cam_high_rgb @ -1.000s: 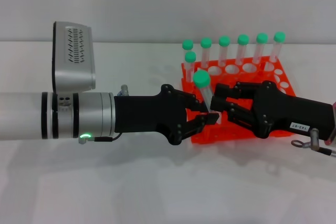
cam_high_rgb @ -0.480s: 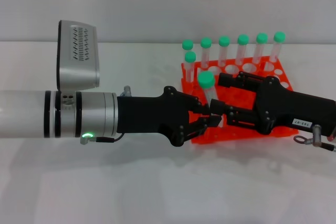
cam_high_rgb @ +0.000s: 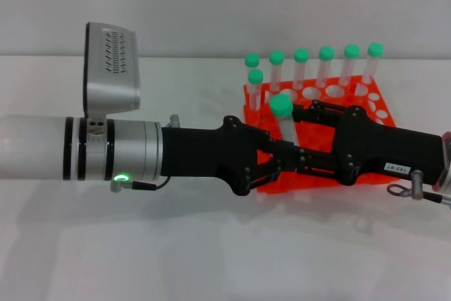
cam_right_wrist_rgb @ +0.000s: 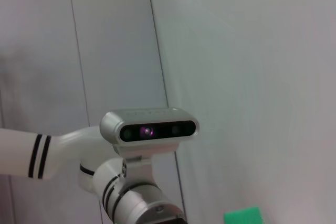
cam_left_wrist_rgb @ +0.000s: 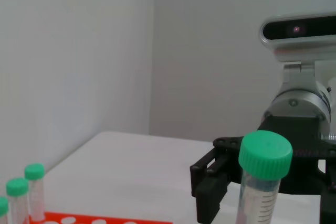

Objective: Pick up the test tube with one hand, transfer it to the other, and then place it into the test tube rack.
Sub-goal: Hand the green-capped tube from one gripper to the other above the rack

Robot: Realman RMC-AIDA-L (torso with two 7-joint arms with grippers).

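- Test tube point(cam_high_rgb: 285, 121): upright, green cap up, above the rack's front edge, between both grippers.
- Left gripper point(cam_high_rgb: 280, 163): you see it clamped on the tube's lower part.
- Right gripper point(cam_high_rgb: 299, 158): fingers around the tube; not yet closed.
- Step: handover, by my judgement. Next, you secure the right grip before releasing the left.
- Test tube rack point(cam_high_rgb: 366, 96): just behind, holding seven tubes.

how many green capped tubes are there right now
8. Seven stand in the orange rack: six along its back row, one just in front at the left end. The eighth tube is upright between the left gripper and right gripper. None seem hidden.
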